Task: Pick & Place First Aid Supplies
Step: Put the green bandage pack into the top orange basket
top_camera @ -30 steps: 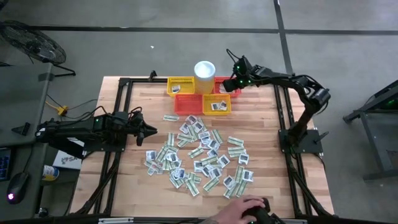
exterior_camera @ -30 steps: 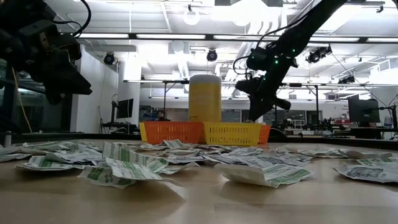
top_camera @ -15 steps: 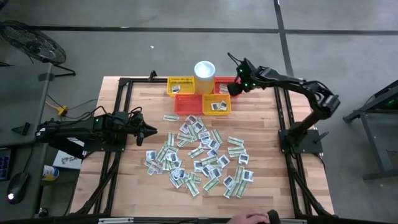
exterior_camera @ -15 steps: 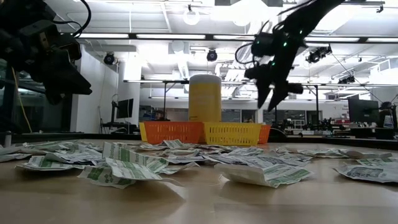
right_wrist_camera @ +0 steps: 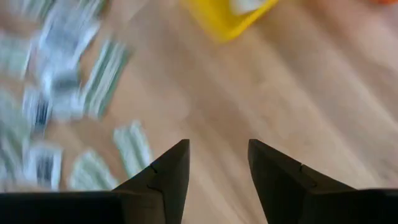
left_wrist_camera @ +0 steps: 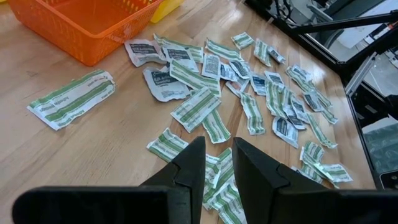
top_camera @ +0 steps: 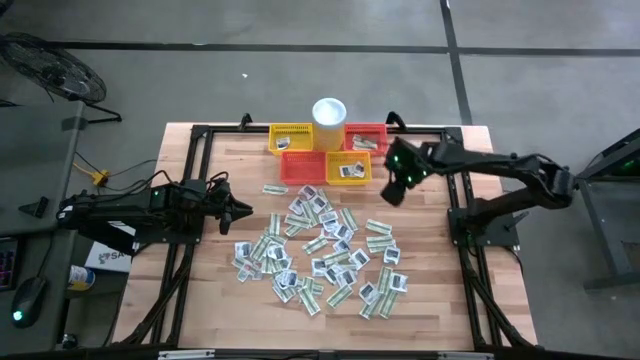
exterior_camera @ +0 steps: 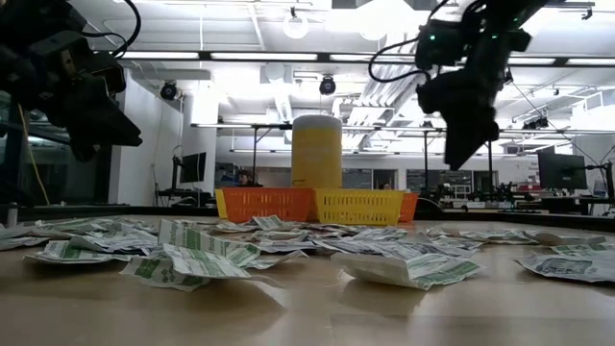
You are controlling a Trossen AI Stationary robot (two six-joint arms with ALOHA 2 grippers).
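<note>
- Nearest the low camera: first aid supplies (exterior_camera: pixel 192 259) strewn flat over the table (top_camera: pixel 430 300), mid-table in the high view, many overlapping, so not each looks pickable singly.
- Left hand (top_camera: pixel 243 211) waits at the pile's left edge, low over the table. Its wrist view shows the fingers (left_wrist_camera: pixel 189 165) a narrow gap apart, nothing between them.
- Right hand (top_camera: pixel 392 192) hangs above bare wood, between the pile and the baskets. Its wrist view shows the fingers (right_wrist_camera: pixel 171 171) well apart and empty; probably heading to the pile for a pick.
- Farther back: yellow baskets (top_camera: pixel 291 138) and red-orange baskets (top_camera: pixel 366 137) clustered round the white cup (top_camera: pixel 329 111). Tight grouping likely keeps drop-offs short.
- Only the high view shows packets already inside several baskets; the low view sees just the mesh walls (exterior_camera: pixel 357 206).
</note>
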